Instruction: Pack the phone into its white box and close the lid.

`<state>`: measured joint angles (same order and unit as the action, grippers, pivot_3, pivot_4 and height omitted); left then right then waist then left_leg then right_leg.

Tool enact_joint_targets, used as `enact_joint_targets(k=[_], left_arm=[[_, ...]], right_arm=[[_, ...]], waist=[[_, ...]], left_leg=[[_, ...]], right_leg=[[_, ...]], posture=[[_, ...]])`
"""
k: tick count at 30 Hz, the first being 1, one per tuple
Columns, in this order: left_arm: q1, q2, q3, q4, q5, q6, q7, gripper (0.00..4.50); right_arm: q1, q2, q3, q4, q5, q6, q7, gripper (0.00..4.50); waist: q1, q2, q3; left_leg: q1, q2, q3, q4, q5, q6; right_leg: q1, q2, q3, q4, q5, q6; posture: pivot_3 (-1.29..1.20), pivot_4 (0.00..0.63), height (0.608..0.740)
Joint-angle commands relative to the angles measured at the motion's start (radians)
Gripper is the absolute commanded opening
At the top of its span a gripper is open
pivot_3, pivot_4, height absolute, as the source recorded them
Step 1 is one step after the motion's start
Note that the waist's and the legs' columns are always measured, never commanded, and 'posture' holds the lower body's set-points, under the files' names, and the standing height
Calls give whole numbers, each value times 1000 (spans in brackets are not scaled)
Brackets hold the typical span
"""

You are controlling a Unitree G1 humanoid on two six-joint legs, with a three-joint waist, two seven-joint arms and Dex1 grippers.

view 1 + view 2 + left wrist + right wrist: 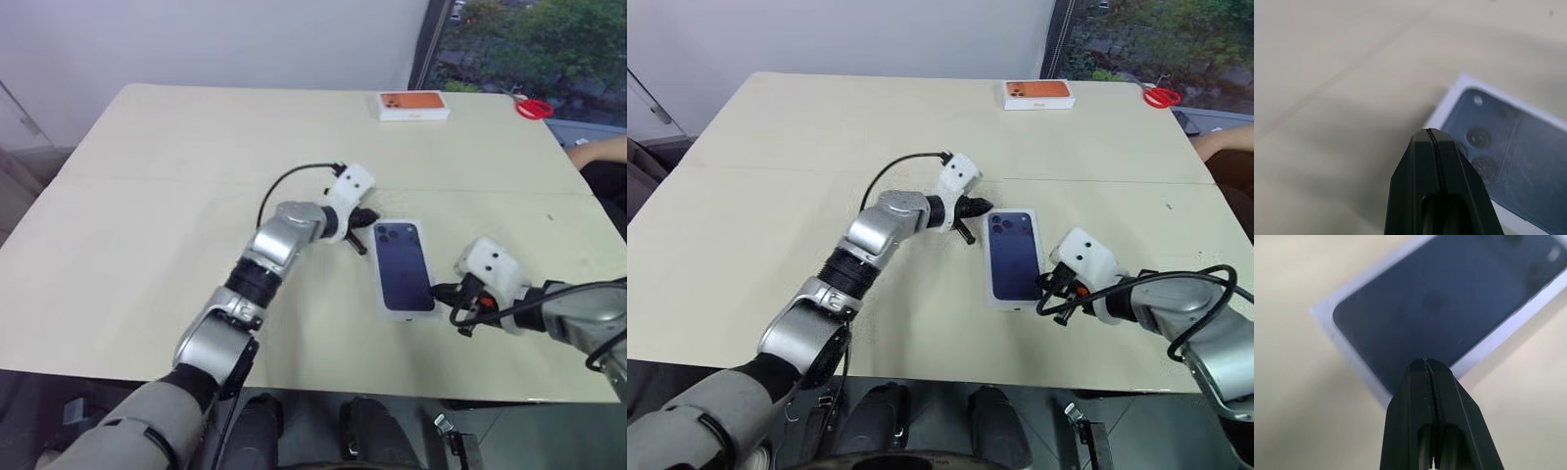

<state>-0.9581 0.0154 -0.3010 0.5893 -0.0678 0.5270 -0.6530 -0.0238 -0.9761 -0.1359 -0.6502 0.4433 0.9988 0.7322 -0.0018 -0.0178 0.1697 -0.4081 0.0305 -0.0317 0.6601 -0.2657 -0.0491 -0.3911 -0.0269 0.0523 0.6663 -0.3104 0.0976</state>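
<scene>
The left gripper (361, 233) is seen pinched fully together, empty, just beside the closed box, which is laid flat on the table (147, 196), its navy phone picture upward. The right gripper (446, 291), likewise closed and empty, is held near the box's other side.

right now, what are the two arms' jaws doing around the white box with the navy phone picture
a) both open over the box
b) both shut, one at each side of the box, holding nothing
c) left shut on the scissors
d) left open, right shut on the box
b: the left gripper and right gripper each show fingers pressed together, empty, flanking the closed box on the table.
</scene>
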Motion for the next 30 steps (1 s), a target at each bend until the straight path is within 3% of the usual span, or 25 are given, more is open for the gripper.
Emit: enact_joint_targets(k=[1,7,12,16,20,26,30], left_arm=[[-28,-9,-52,44,49,-18,-38,0],[-14,-10,-79,75,89,-11,-60,0],[22,21,50,-38,12,-54,-43,0],[172,154,206,-361,-98,-39,-76,0],[327,307,324,-579,-168,26,-86,0],[597,513,533,-751,-238,40,-95,0],[744,567,624,-782,-240,-21,-65,0]], right_arm=[[-3,16,26,-10,-17,26,-48,34],[-3,29,69,-7,-25,50,-91,34],[-75,77,42,19,-52,-16,-144,34],[-220,167,-4,120,-75,-98,-209,34],[-300,205,28,219,-110,-184,-212,34],[-399,272,49,407,-120,-298,-172,34],[-430,285,62,497,-115,-365,-113,34]], waist=[[-4,0,0],[-8,0,-1],[-11,0,-1],[-31,2,1],[-30,3,1],[-16,3,1],[-8,3,1]], left_leg=[[0,0,0,0,0,0],[2,0,0,0,0,0],[2,0,0,0,0,0],[0,2,1,-1,0,-1],[1,2,1,-7,3,-5],[1,1,1,-6,3,-5],[1,1,2,-6,3,-5]], right_leg=[[0,0,0,0,0,0],[4,0,0,-1,0,0],[3,0,0,0,0,0],[-3,0,3,4,0,0],[-5,0,3,4,0,0],[-5,-2,3,4,0,0],[-5,-2,2,3,0,0]], posture=[[0,150,740],[0,150,740],[0,150,740],[0,150,740],[0,150,740],[0,150,740],[0,150,740]])
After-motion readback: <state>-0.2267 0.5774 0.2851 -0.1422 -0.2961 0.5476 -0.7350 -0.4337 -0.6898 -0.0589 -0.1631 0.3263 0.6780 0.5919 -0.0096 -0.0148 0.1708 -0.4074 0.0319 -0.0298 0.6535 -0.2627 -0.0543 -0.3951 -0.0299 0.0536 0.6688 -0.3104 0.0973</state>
